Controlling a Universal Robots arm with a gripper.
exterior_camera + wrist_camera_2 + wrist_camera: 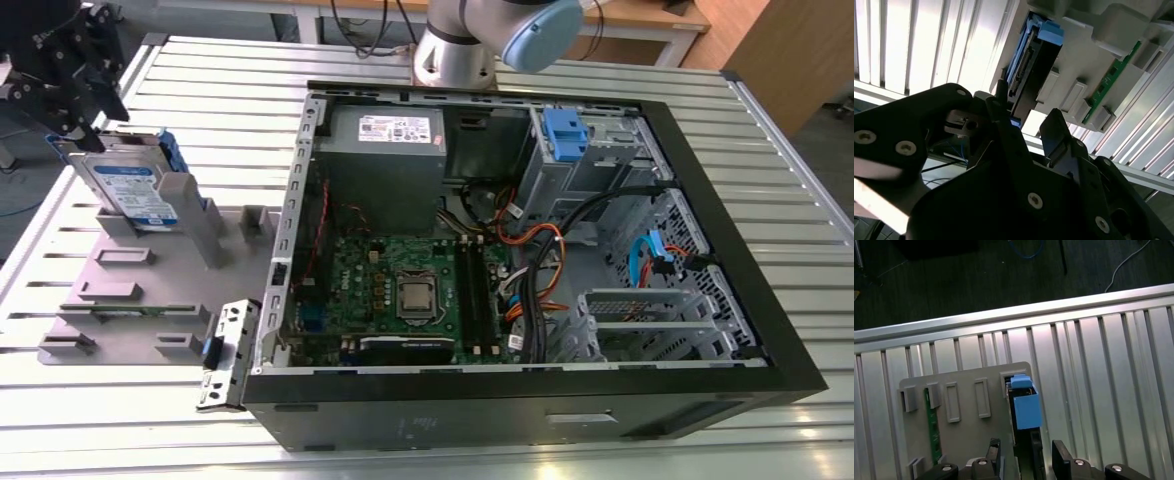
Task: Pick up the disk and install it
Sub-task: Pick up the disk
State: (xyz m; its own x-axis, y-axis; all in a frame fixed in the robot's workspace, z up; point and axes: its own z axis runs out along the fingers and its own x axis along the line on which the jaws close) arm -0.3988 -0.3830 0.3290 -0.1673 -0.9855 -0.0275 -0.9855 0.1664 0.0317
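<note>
The disk (134, 188), silver with a white-and-blue label and a blue carrier bracket, stands on edge in a slot of a grey holder plate (127, 275) at the exterior view's left. My black gripper (80, 125) hangs right over the disk's upper corner. In both wrist views the fingers stand apart on either side of the disk (1024, 75) (1024, 405). One finger (999, 107) is close to its connector end and the other finger (1059, 455) is off its far face. The gripper is open and holds nothing.
The open black computer case (534, 405) lies to the exterior view's right, with a motherboard (400, 290), a grey power supply (387, 140), loose cables and a blue-handled drive cage (581, 145). A green memory stick (127, 310) sits in the holder. Ribbed metal tabletop (107, 420) all around.
</note>
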